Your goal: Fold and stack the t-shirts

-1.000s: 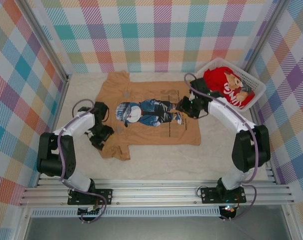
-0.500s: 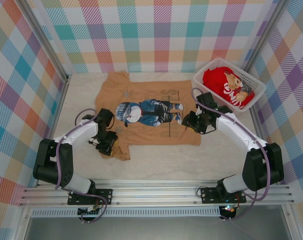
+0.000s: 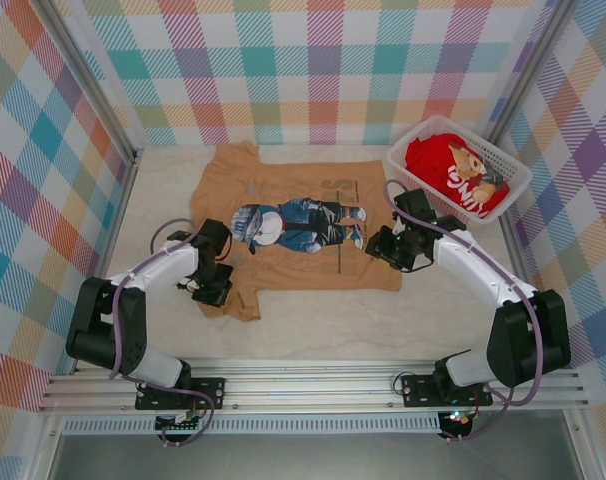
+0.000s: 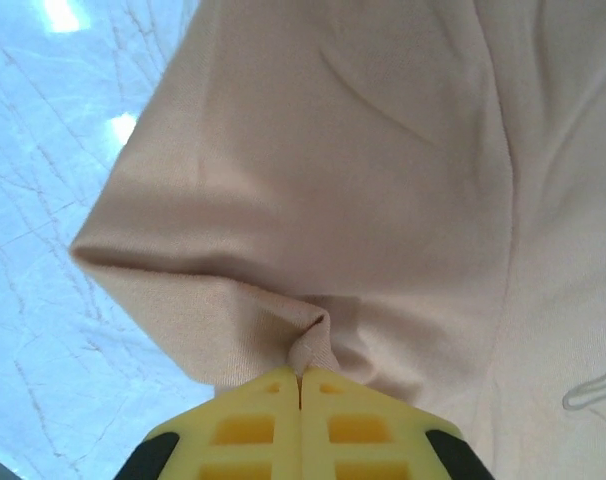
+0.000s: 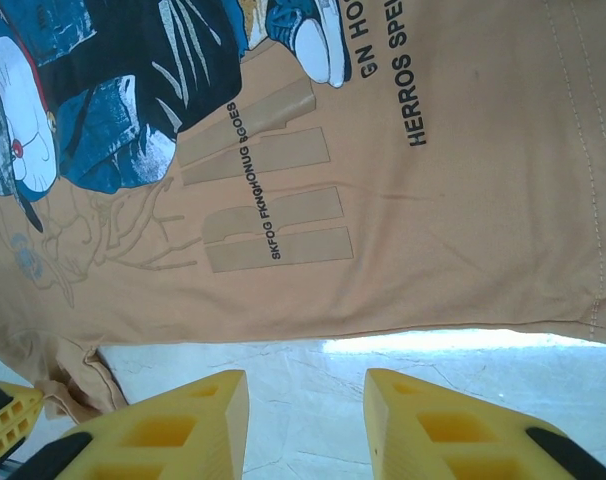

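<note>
Starting the first fold, we have the left gripper (image 4: 301,372) pinched shut on the 8 o'clock sleeve of the tan t-shirt (image 3: 313,268), which lies flat on the bench (image 3: 323,328). The right gripper (image 5: 303,400) hangs open by the 4 o'clock hem; we judge it must grip there next. The red t-shirt (image 3: 438,160) lies in the basket (image 3: 488,147) at 2 o'clock.

Three walls close in the bench: the back wall (image 3: 323,70), the left wall (image 3: 33,170) and the right wall (image 3: 583,180), all covered in a pastel plaid of teal, pink, orange, yellow and purple. Bare metal posts (image 3: 83,75) run up the corners where the walls meet. The bench (image 3: 313,335) has a pale cream top with fine marble-like veins. Ribbed aluminium rails (image 3: 313,392) cross its near edge. In the left wrist view, bright patches of light (image 4: 61,14) glint off the top.
</note>
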{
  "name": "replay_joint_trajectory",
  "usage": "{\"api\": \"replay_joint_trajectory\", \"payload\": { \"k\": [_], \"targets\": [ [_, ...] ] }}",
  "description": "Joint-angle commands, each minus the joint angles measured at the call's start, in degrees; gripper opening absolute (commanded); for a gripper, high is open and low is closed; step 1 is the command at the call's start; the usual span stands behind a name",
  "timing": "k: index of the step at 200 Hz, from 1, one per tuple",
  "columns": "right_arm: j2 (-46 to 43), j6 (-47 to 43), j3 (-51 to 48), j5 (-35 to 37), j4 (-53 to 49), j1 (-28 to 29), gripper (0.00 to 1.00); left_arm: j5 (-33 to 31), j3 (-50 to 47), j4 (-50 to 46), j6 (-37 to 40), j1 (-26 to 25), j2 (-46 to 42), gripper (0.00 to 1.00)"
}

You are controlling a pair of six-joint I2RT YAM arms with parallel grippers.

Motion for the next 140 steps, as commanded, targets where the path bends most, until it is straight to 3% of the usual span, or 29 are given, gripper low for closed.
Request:
{"api": "replay_joint_trajectory", "payload": {
  "k": [1,63,87,140],
  "targets": [
    [-1.31,-0.40,-0.73,0.72,-0.05,-0.19,0.35,-1.52,-1.39,-7.22,0.87,-1.46,-5.50,0.01],
    [0.44,-1.13,-2.08,1.12,-2.12,-0.32,0.34,-0.89,-12.48,-19.94,0.15,-5.39,-22.60,0.00],
    [0.79,-0.57,-4.29,0.73,-2.05,-1.01,0.34,2.82,-19.97,-14.58,-4.13,-6.32,-26.77,0.00],
    [-2.38,1.01,-12.16,1.33,-2.15,-7.17,0.37,1.03,-22.29,-6.82,-6.13,-9.16,-24.09,0.00]
  ]
}}
